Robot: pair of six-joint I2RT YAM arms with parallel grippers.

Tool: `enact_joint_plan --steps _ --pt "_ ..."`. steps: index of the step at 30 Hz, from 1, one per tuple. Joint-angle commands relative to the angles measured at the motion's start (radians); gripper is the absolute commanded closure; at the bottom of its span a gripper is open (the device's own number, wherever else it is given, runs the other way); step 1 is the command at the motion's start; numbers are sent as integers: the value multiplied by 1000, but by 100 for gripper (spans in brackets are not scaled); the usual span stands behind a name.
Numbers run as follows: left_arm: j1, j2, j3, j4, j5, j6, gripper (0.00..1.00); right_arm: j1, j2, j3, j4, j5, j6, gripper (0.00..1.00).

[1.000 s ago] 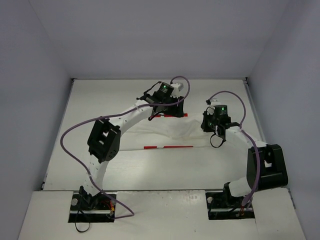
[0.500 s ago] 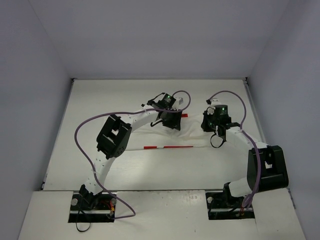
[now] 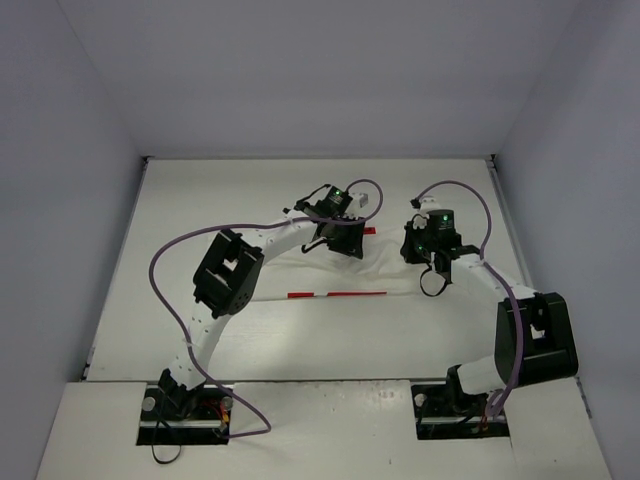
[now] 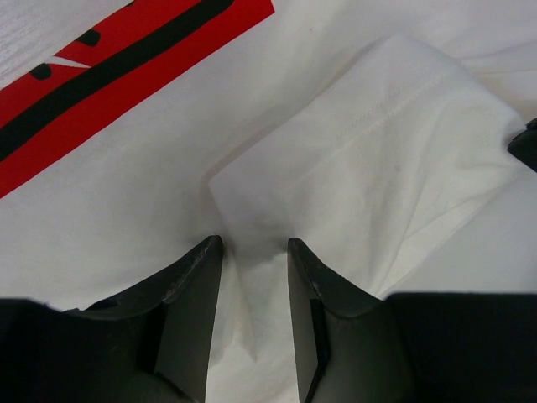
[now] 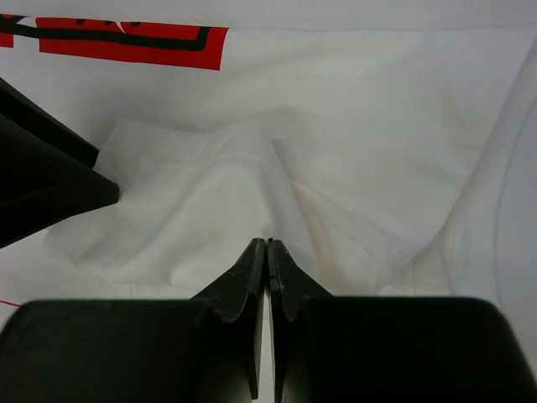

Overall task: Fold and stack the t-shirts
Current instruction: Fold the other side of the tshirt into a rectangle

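Where the t-shirt [image 3: 380,268] lies, a white table [image 3: 200,210] meets grey walls [image 3: 320,80].

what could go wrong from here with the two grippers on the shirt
1. The left gripper has only a low ridge of the white cloth t-shirt with a red print between its parted jaws; closing may catch one layer or slip off.
2. The right gripper, shut at converging creases, seems to pinch little cloth; a pull could free it.
3. Both grippers sit close, so they might bump.
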Motion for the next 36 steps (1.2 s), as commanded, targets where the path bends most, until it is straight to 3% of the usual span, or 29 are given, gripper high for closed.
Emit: enact_joint_plan --steps 1,5,9,17,26,36 --pt "-11 -21 45 73 31 -1 69 13 -33 16 42 -3 5 100" --pt "-13 -10 56 81 33 14 78 16 -38 18 41 1 4 100" --pt "-12 -32 44 82 30 28 99 17 -53 23 40 9 2 100" --pt "-6 -145 24 92 -84 134 100 17 -41 82 39 39 -22 99" --pt "28 -106 44 118 -148 141 100 15 115 229 40 70 -58 100" --pt "30 -26 50 148 -221 126 100 11 296 265 46 123 -52 100"
